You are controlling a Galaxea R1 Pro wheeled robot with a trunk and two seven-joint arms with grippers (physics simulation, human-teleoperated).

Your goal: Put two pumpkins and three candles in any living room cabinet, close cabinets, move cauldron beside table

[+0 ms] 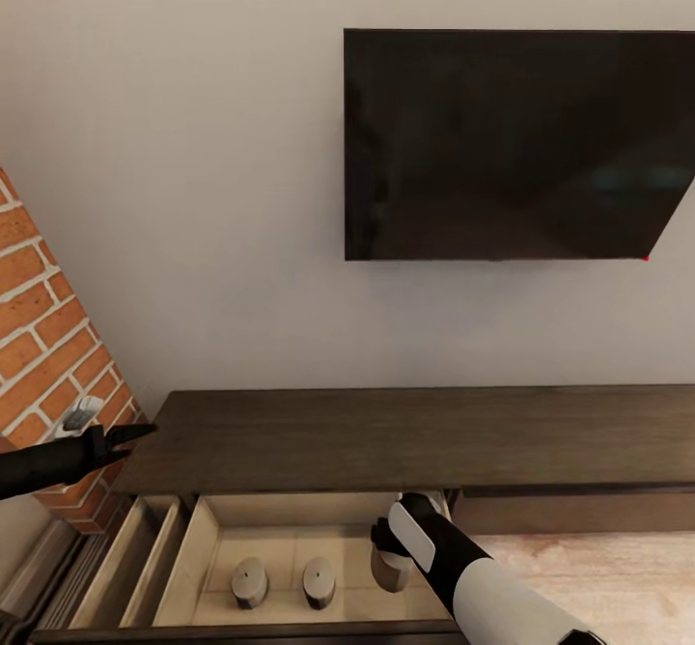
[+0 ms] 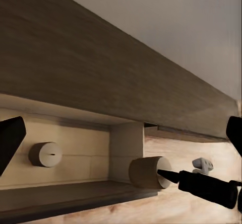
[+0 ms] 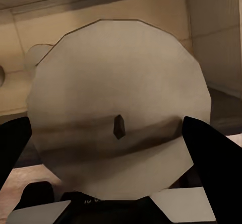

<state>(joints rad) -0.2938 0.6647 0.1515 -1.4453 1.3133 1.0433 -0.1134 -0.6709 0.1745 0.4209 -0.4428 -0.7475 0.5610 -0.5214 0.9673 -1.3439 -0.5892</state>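
The dark-brown cabinet (image 1: 386,437) has a drawer (image 1: 208,568) pulled out, with a pale beige inside. Two cream candles (image 1: 249,582) (image 1: 319,582) stand upright on the drawer floor. My right gripper (image 1: 386,546) is shut on the third candle (image 1: 391,573), holding it at the drawer's right end. In the right wrist view this candle (image 3: 118,108) sits between my fingers (image 3: 214,153), wick end toward the camera. My left gripper (image 1: 145,430) hangs open over the cabinet's left end, holding nothing. The pumpkins and the cauldron are out of view.
A black TV (image 1: 512,143) hangs on the pale wall above the cabinet. A red brick wall (image 1: 48,336) stands at the left, close to my left arm. Light wood floor (image 1: 618,577) lies right of the drawer. A narrower compartment (image 1: 125,558) is open left of the drawer.
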